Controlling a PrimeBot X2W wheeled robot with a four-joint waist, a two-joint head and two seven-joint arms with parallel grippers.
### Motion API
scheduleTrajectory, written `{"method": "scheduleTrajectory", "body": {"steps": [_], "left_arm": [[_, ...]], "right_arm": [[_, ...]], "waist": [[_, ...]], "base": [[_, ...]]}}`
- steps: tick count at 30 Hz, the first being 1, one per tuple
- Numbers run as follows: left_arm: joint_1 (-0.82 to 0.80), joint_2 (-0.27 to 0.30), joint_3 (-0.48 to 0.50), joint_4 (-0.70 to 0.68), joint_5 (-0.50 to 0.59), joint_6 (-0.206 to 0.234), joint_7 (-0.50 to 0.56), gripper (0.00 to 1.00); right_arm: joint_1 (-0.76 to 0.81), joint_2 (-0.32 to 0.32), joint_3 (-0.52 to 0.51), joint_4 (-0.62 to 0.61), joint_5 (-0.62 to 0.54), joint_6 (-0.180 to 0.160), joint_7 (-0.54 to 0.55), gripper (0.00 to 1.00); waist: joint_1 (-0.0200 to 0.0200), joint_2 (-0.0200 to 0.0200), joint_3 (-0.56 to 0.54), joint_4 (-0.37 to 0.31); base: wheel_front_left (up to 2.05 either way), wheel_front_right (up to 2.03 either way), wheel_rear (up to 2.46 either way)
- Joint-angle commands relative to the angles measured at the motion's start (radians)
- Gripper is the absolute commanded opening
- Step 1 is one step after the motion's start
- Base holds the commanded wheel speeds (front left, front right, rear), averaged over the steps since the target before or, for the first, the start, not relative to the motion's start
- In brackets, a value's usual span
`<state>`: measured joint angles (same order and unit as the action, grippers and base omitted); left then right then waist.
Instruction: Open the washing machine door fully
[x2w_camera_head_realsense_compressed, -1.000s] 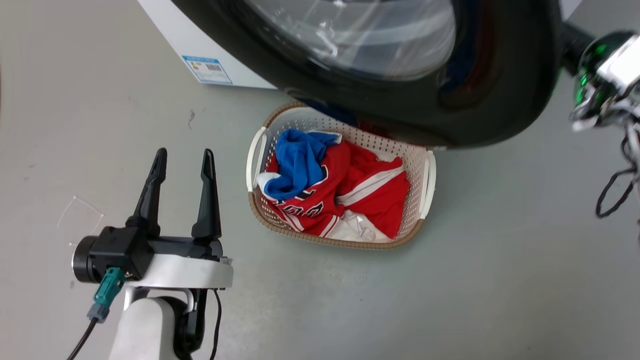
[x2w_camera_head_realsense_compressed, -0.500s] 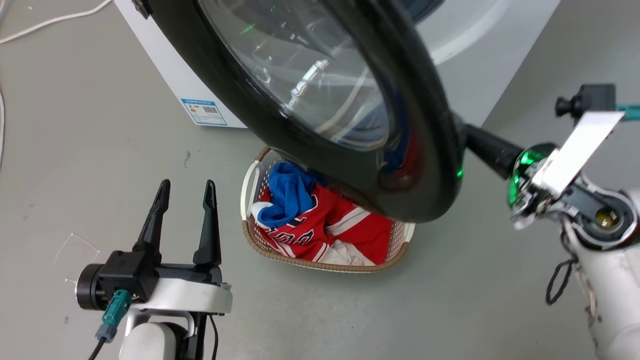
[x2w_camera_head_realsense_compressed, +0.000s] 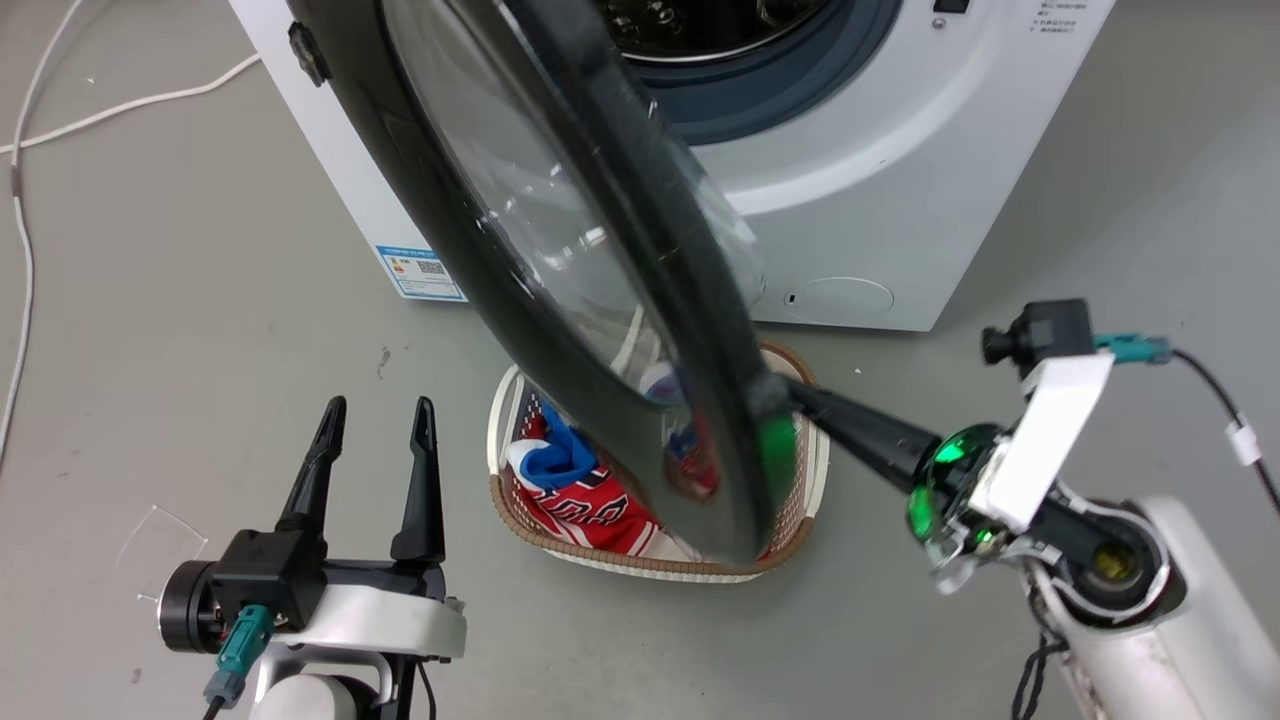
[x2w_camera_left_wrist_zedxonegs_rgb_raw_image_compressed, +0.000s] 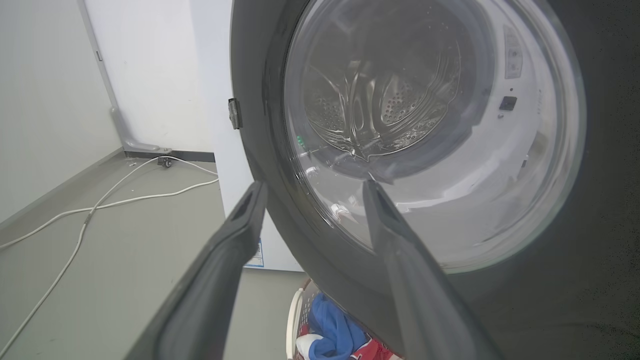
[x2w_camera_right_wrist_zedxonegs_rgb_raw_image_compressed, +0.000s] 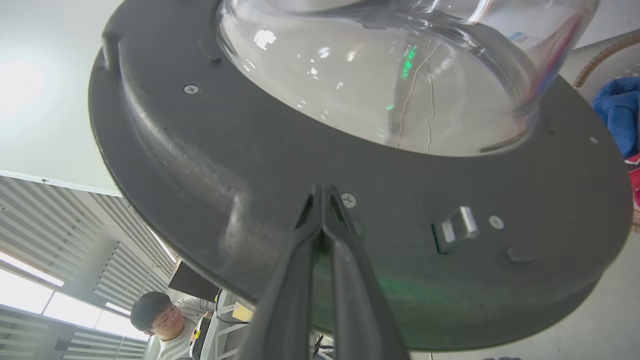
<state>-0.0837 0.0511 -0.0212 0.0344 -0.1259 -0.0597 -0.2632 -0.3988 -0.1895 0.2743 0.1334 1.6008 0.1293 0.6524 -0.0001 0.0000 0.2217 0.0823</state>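
Note:
The washing machine (x2w_camera_head_realsense_compressed: 900, 190) is a white box at the top of the head view, with its steel drum (x2w_camera_head_realsense_compressed: 700, 20) exposed. The washing machine door (x2w_camera_head_realsense_compressed: 560, 260) is a black disc with a clear glass bowl. It stands swung out from its hinge (x2w_camera_head_realsense_compressed: 305, 50) and shows nearly edge-on. My right gripper (x2w_camera_head_realsense_compressed: 787, 393) is shut, with its tips touching the door's inner face (x2w_camera_right_wrist_zedxonegs_rgb_raw_image_compressed: 225, 165) just below the glass bowl (x2w_camera_right_wrist_zedxonegs_rgb_raw_image_compressed: 380, 75), left of the metal latch (x2w_camera_right_wrist_zedxonegs_rgb_raw_image_compressed: 457, 227). My left gripper (x2w_camera_head_realsense_compressed: 380, 405) is open and holds nothing, low on the floor side, facing the door's outer face (x2w_camera_left_wrist_zedxonegs_rgb_raw_image_compressed: 425, 150).
A white woven-rimmed laundry basket (x2w_camera_head_realsense_compressed: 505, 420) with red and blue clothes (x2w_camera_head_realsense_compressed: 570, 495) sits on the floor under the door's lower edge. A white cable (x2w_camera_head_realsense_compressed: 20, 240) runs along the floor at far left. A person (x2w_camera_right_wrist_zedxonegs_rgb_raw_image_compressed: 160, 320) sits behind, seen in the right wrist view.
The head camera has shifted. The door has swung further out from the machine, from face-on to nearly edge-on, with my right gripper staying against it. The left gripper stays open.

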Motion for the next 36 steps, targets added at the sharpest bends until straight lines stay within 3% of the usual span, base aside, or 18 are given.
{"method": "scheduleTrajectory", "body": {"steps": [1,15,23,32,36], "left_arm": [[0.01,-0.001,0.001,0.0,0.005,0.004,-0.003,1.0],[0.046,-0.001,-0.002,0.006,0.012,0.015,-0.002,1.0],[0.079,-0.001,0.003,0.011,0.017,0.02,-0.003,1.0],[0.12,-0.002,0.002,0.014,0.027,0.025,-0.002,1.0],[0.139,-0.001,-0.004,0.017,0.032,0.029,-0.002,1.0]], "right_arm": [[0.025,0.01,0.012,-0.007,0.002,0.003,0.007,0.0],[0.133,0.084,0.075,-0.011,0.002,0.002,0.001,0.0],[0.198,0.098,0.046,-0.018,0.023,0.002,-0.03,0.0],[0.29,0.121,-0.079,-0.105,-0.011,0.002,-0.234,0.0],[0.336,0.122,-0.12,-0.163,-0.102,0.002,-0.377,0.0]], "waist": [[0.0001,0.0,-0.006,0.002],[0.0001,0.0,-0.055,0.009],[0.0001,0.0,-0.102,-0.003],[0.0001,0.0,-0.162,-0.026],[0.0001,0.0,-0.194,-0.031]], "base": [[0.0,0.0,0.0],[0.0,0.0,0.0],[0.0,0.0,0.0],[0.0,0.0,0.0],[0.0,0.0,0.0]]}}
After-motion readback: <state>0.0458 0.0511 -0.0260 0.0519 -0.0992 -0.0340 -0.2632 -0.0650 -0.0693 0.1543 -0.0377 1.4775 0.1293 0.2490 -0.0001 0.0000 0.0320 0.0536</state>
